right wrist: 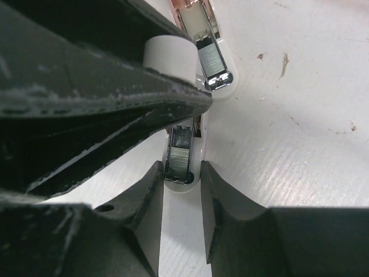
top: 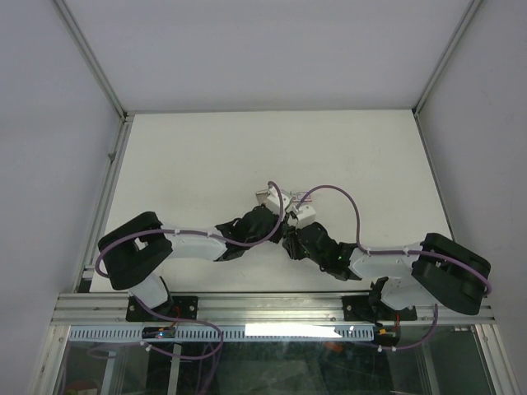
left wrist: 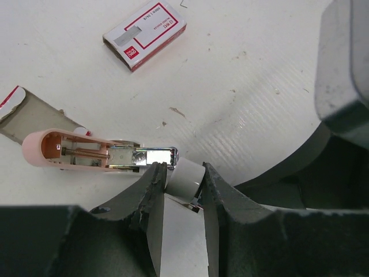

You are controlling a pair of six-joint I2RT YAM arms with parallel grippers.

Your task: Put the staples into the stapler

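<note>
The stapler lies opened out flat on the table. Its pale pink half [left wrist: 55, 149] and metal channel [left wrist: 141, 157] stretch to the left in the left wrist view. My left gripper [left wrist: 183, 170] is shut on the rounded white end [left wrist: 187, 179] of the stapler. My right gripper [right wrist: 183, 168] is shut on the narrow white half [right wrist: 184, 158], which shows a ridged silvery strip between the fingers. A second ridged strip sits in the chrome-tipped channel [right wrist: 211, 60]. The red-and-white box of staples [left wrist: 145, 33] lies closed, farther off. Both grippers meet at the table's middle [top: 290, 220].
A flattened grey cardboard piece [left wrist: 31, 118] with a red-and-white edge lies beside the pink half. The left arm's dark body [right wrist: 86, 86] fills the upper left of the right wrist view, close over the stapler. White walls and metal rails [top: 107, 185] border the table.
</note>
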